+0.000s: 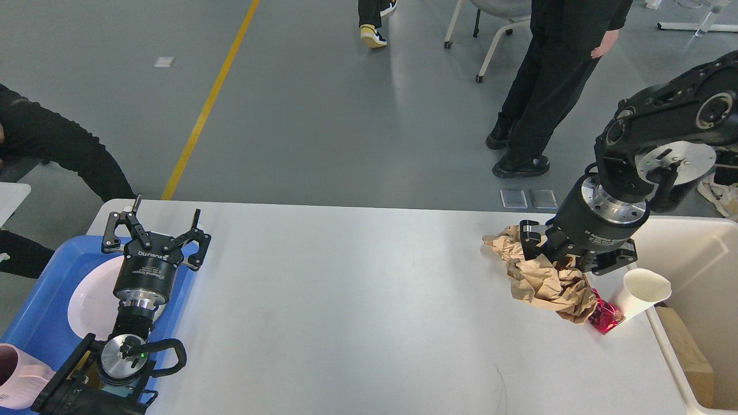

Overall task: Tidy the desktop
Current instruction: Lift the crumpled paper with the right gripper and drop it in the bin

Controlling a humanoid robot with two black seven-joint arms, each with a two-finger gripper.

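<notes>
The white desktop (346, 300) fills the lower part of the head view. My right gripper (558, 266) is over its right end, pointing down, shut on a crumpled brown paper wad (548, 285) that hangs from it high above the surface. A second brown paper wad (503, 237) lies behind it on the table. A red shiny wrapper (605, 318) and a tipped white paper cup (643, 293) lie by the right edge. My left gripper (166, 208) is open and empty at the far left, above the blue tray.
A blue tray (40, 311) with a white plate (92, 300) and a pink cup (14, 374) stands at the left. A cream bin (700, 253) with cardboard (686, 351) in it stands at the right. People stand beyond the table.
</notes>
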